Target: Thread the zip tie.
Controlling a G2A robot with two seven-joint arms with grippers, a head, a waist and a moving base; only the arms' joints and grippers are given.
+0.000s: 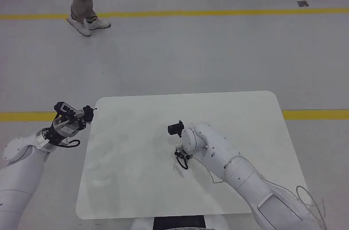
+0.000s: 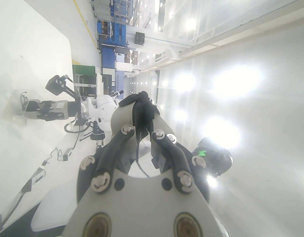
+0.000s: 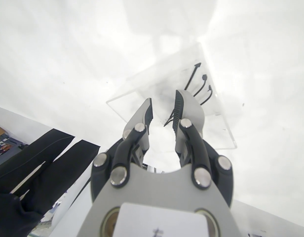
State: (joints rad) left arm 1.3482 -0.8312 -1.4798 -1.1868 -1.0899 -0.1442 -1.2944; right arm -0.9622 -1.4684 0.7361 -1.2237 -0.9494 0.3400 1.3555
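Presently the bench (image 1: 134,172) carries a clear tray (image 3: 223,124) of black zip ties (image 3: 191,80) at its middle, with the right fingers (image 3: 178,107) part open just above. Best to close on one strap alone, near its tail. The left fingers (image 2: 121,118), off the bench's left edge, pinch what looks like a black tie (image 2: 143,122).

Both arms are the same build: the glossy white rounded-shell left arm (image 1: 20,169) in the lower left of the top view, and the matching right arm (image 1: 240,171) in the lower right. Each ends in black wrist hardware trailing thin black cables (image 1: 71,144). Up close, the left gripper (image 2: 140,101) and right gripper (image 3: 163,96) are pale grey metal plates with black link bars (image 3: 194,139), shiny silver round-head screws (image 3: 202,175) and ribbed black pads (image 3: 178,109). The left one has two brass-coloured rings (image 2: 99,225) at the bottom of the frame.
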